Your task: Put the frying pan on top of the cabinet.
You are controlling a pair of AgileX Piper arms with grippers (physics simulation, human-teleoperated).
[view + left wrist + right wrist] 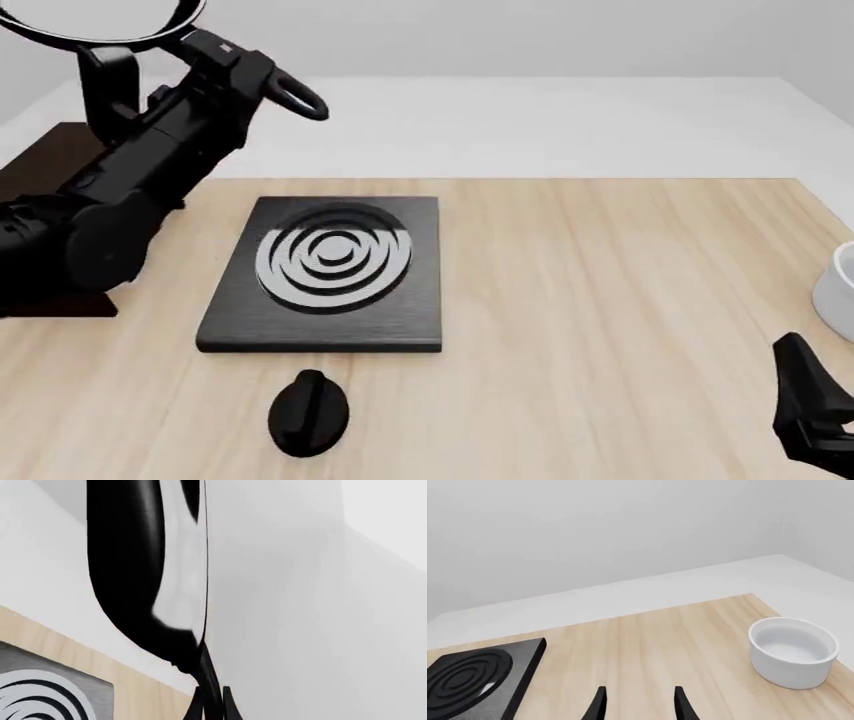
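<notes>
From where I stand, nothing carries any writing: no words, labels, brands or numbers can be read on anything in any view.

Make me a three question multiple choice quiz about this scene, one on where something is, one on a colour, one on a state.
1. Where is the frying pan?
A. on the stove plate
B. held up in the air above the cabinet
C. beside the white bowl

2. What colour is the oval knob?
A. black
B. red
C. white

3. What state is the right tool in?
A. shut on the pan
B. shut on the bowl
C. open and holding nothing

Answers:
1 B: the left tool holds its handle high over the cabinet.
2 A: it shows black on the wood.
3 C: its fingers are apart with bare table between them.
</notes>
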